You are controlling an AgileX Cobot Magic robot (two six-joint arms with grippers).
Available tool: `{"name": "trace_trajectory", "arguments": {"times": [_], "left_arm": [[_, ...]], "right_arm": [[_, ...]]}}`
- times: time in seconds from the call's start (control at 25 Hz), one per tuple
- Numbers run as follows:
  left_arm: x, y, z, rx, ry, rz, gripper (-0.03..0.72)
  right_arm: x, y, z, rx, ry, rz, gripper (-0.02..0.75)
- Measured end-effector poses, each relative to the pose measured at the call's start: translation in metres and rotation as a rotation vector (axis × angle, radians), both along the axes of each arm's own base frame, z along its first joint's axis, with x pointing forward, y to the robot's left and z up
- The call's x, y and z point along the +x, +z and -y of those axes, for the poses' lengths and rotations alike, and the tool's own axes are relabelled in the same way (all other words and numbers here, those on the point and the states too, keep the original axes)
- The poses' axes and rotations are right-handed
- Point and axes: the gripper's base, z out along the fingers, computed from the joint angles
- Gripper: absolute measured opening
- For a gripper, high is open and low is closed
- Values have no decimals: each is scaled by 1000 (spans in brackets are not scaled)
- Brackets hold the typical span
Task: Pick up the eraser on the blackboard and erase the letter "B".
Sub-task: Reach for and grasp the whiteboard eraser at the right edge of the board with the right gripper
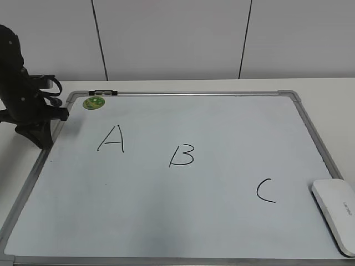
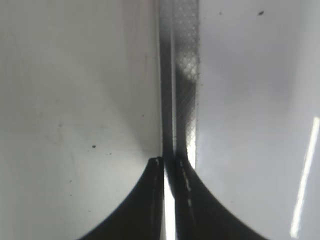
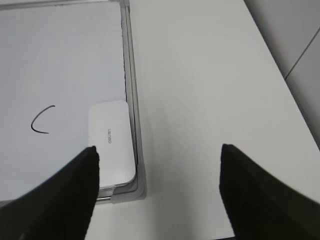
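Observation:
The blackboard (image 1: pixel 166 221) is a white board in a silver frame, flat on the table. The black letter "B" (image 1: pixel 182 155) is near its middle, between an "A" (image 1: pixel 111 139) and a "C" (image 1: pixel 265 190). The white eraser (image 1: pixel 336 213) lies at the board's near right corner; it also shows in the right wrist view (image 3: pixel 111 142) beside the "C" (image 3: pixel 42 121). My right gripper (image 3: pixel 159 155) is open and empty, hovering over the table just right of the eraser. My left gripper (image 2: pixel 171 162) is shut and empty, down over the board's left frame (image 2: pixel 180 75).
A round green sticker (image 1: pixel 94 102) and a small dark marker (image 1: pixel 103 92) sit at the board's far left corner. The left arm (image 1: pixel 25 91) stands at that corner. White table (image 3: pixel 210 100) lies right of the board; a panelled wall is behind.

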Motion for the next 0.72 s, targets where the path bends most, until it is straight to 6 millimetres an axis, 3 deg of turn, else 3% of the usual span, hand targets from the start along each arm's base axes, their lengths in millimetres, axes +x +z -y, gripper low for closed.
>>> {"name": "trace_trajectory", "arguments": {"times": [0.24, 0.52, 0.72], "left_arm": [[0, 0, 0, 2, -1, 2, 22], [0, 0, 0, 3, -2, 2, 24], [0, 0, 0, 3, -2, 2, 26]], "right_arm": [[64, 3, -2, -29, 21, -253, 554], [110, 5, -14, 40, 114, -417, 554], [140, -12, -21, 97, 155, -583, 554]]}}
